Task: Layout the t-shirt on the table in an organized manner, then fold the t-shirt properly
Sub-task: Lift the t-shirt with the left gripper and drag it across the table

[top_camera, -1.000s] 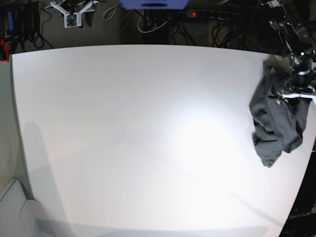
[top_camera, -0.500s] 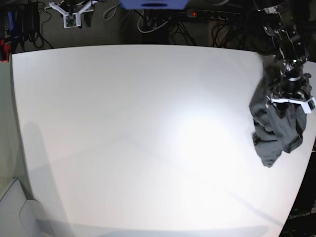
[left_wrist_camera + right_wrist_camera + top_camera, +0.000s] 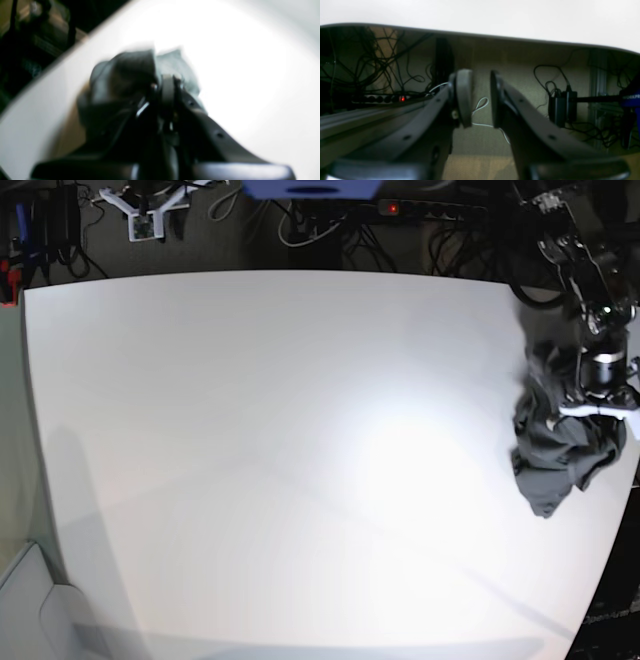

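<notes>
T-shirt: lying bunched at the table's right edge (base view).
Left fingers: pinching the t-shirt's cloth, pressed together.
Right fingers: standing parted, holding nothing, hanging beyond the table's edge.

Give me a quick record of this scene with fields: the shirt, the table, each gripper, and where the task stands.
shirt: t-shirt bunched in a crumpled heap near the table's edge, on the base view's right
table: white table
left gripper: left gripper shut on the t-shirt, pinching a fold
right gripper: right gripper open, holding nothing, off the table by its edge
task state: shirt not yet laid out or folded
</notes>
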You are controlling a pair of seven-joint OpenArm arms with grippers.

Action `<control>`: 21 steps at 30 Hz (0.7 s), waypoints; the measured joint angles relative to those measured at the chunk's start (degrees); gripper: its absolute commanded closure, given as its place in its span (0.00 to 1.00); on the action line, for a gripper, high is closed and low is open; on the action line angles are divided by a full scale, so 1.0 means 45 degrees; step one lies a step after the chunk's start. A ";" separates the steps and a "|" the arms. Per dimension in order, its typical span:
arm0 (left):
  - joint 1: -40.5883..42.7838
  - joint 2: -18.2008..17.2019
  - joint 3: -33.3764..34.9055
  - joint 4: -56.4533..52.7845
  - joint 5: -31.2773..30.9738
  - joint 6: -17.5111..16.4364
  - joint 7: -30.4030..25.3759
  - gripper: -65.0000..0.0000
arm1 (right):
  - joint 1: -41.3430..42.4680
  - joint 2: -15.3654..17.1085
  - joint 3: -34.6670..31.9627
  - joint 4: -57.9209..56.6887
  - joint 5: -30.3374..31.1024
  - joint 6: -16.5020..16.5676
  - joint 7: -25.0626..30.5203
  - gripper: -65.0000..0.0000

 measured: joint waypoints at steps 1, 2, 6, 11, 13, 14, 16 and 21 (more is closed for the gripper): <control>-0.0078 -0.0005 0.0015 0.0432 -0.0034 -0.0024 0.0029 0.99 | 0.0005 0.0000 0.0000 0.0000 0.0000 0.0000 0.0005 0.77; -0.0151 -0.0005 0.0024 0.0777 -0.0068 -0.0019 0.0000 0.99 | 0.0015 0.0000 0.0000 0.0000 0.0000 0.0000 0.0010 0.77; -0.0903 -0.0136 0.1044 0.1394 0.0049 0.0131 0.0622 0.99 | 0.0447 0.0005 0.0000 -0.0010 0.0000 0.0000 -0.0277 0.77; -0.2089 -0.0029 0.1948 0.1860 -0.0034 0.0112 0.1909 0.99 | 0.1137 0.0219 0.0121 0.0000 -0.0005 0.1579 -0.1792 0.77; -0.2526 -0.0078 0.2948 0.1836 0.0083 0.0262 0.2346 0.99 | 0.1399 0.0209 0.0121 0.0005 -0.0010 0.1632 -0.2327 0.77; -0.2667 -0.0058 0.3546 0.1841 0.0015 0.0141 0.2346 0.99 | 0.1443 0.0194 0.0131 0.0019 -0.0010 0.1632 -0.2322 0.77; -0.2841 0.0500 0.4333 0.1870 -0.0039 -0.0049 0.2297 0.99 | 0.1399 0.0165 0.0117 0.0034 -0.0005 0.1671 -0.2341 0.77; -0.3808 0.0792 0.5557 0.1855 0.0073 0.0097 0.2390 0.99 | 0.1535 0.0219 0.0155 0.0053 -0.0015 0.1710 -0.2463 0.77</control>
